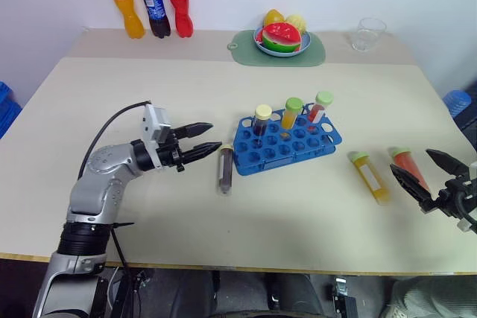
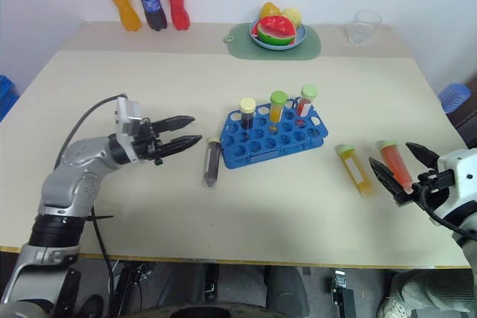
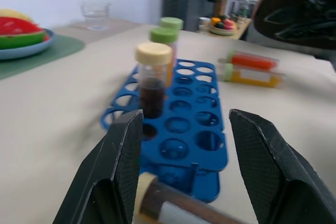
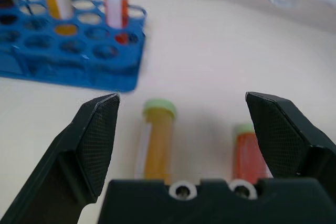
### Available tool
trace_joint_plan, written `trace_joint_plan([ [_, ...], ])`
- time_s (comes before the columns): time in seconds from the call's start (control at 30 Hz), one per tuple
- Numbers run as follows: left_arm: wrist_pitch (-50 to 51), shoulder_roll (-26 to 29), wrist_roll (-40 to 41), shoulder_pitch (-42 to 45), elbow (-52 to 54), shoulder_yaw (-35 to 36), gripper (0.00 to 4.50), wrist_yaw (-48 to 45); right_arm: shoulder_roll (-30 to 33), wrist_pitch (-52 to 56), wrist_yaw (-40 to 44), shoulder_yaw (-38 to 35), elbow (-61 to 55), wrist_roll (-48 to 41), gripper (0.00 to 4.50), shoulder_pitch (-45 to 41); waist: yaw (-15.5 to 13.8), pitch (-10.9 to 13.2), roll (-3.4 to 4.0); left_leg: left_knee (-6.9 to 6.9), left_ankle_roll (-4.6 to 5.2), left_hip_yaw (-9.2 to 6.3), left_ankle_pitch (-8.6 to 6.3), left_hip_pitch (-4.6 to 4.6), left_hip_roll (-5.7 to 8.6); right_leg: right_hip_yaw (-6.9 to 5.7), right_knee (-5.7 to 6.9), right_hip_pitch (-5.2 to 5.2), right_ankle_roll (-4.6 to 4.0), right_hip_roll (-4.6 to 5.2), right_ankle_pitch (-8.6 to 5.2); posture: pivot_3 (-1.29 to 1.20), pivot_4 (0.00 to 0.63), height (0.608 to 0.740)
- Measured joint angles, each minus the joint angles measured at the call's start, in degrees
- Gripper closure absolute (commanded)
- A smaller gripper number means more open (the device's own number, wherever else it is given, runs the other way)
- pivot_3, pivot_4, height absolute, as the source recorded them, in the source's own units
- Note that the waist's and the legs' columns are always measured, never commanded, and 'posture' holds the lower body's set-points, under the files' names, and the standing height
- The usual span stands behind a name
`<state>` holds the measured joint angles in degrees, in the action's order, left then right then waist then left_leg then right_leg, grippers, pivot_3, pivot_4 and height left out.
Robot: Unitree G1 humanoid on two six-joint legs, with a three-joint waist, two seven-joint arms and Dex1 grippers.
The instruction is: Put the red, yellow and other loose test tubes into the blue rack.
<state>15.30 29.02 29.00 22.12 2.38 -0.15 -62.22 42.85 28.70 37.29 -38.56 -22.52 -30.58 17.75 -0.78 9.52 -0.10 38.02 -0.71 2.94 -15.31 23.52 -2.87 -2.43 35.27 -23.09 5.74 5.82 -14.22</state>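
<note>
Beige table (image 1: 149, 221) against a white wall, three soda bottles (image 1: 153, 1) at the far edge, fruit plate (image 1: 282, 41) on a green mat, empty glass (image 1: 368, 33) far right. Blue rack (image 1: 287, 141) sits mid-table with three capped tubes standing in its back row: dark, yellow, red. Dark tube (image 1: 224, 169) lies flat just left of the rack, cap at the far end. Left gripper (image 1: 200, 141) is level, pointing at the rack, fingers parted and empty, tips right by that tube's cap. Yellow tube (image 1: 370, 177) and red tube (image 1: 409, 167) lie side by side right of the rack. Right gripper (image 1: 426, 173) has jaws spread wide, empty, roughly straddling the red tube from the near side. Risks: left fingers closing near the cap end could roll or skid the dark tube into the rack; the right gripper could nudge the yellow tube while closing on the red, since the two lie close together.
</note>
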Motion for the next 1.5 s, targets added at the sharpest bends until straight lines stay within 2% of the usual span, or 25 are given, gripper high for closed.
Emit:
trace_joint_plan([
  [0.2,2.7,0.8,1.2,0.8,1.3,-3.7,1.83,-5.8,9.8,14.1,0.2,0.0,7.2,-0.7,0.26,-4.3,0.2,0.0,0.04,-0.02,0.01,0.01,0.00,0.00,-0.02,0.04,0.03,-0.06,-0.01,-0.03,0.00,0.00,0.150,0.740],
  [0.37,3.8,2.6,1.2,3.5,0.5,-6.0,1.83,-11.3,16.2,22.3,1.1,4.8,13.4,-1.2,0.26,-14.0,0.1,0.0,0.02,0.05,0.02,-0.01,0.00,0.01,-0.02,0.07,0.05,-0.07,-0.02,-0.08,0.00,0.00,0.150,0.740],
  [0.67,1.4,2.2,-1.1,3.4,-1.1,-7.6,1.83,-12.7,17.3,30.1,2.5,18.3,29.4,0.5,0.26,-31.5,0.1,0.0,0.00,0.04,0.04,0.01,-0.01,0.11,-0.02,0.08,0.03,-0.14,0.00,-0.08,0.00,0.00,0.150,0.740],
  [0.83,1.5,2.4,-1.3,2.3,-0.2,-7.7,1.83,-12.2,19.0,30.3,5.9,28.4,41.0,5.3,0.26,-40.9,0.2,0.0,0.03,0.03,0.04,0.01,-0.01,0.10,-0.02,0.09,0.07,-0.19,0.00,-0.09,0.00,0.00,0.150,0.740],
  [1.1,2.8,3.4,-0.9,-1.0,3.6,-7.3,1.83,-10.6,19.7,27.3,12.7,39.5,53.4,13.3,0.26,-51.5,0.2,0.0,0.04,0.04,0.04,0.04,-0.01,0.11,-0.02,0.11,0.06,-0.20,0.01,-0.10,0.00,0.00,0.150,0.740],
  [1.2,3.3,3.5,-0.8,-1.4,4.4,-7.3,1.76,-10.0,19.7,25.6,16.2,43.7,56.7,16.5,1.03,-53.3,0.2,0.0,0.04,0.03,0.04,0.05,-0.01,0.11,-0.02,0.11,0.07,-0.21,0.01,-0.10,0.01,0.00,0.150,0.740],
  [1.37,4.4,3.7,-0.7,-1.9,5.3,-7.1,1.76,-9.7,20.6,21.8,22.5,49.0,60.5,22.1,3.57,-56.1,0.3,0.0,0.05,0.03,0.04,0.05,-0.01,0.10,-0.03,0.12,0.07,-0.20,0.02,-0.11,0.01,0.00,0.150,0.740],
  [1.4,4.5,3.7,-0.6,-2.0,5.4,-7.1,1.76,-9.6,20.6,21.3,23.1,49.3,60.9,22.7,3.74,-56.4,0.3,0.0,0.05,0.04,0.04,0.05,-0.01,0.10,-0.03,0.12,0.07,-0.20,0.03,-0.11,0.01,0.00,0.150,0.740],
  [1.5,4.7,3.7,-0.1,-2.3,6.0,-7.0,1.76,-9.2,20.6,20.0,24.6,49.6,61.9,24.2,3.74,-56.7,0.2,0.0,0.05,0.04,0.04,0.05,-0.01,0.10,-0.03,0.12,0.07,-0.20,0.03,-0.11,0.01,0.00,0.150,0.740],
])
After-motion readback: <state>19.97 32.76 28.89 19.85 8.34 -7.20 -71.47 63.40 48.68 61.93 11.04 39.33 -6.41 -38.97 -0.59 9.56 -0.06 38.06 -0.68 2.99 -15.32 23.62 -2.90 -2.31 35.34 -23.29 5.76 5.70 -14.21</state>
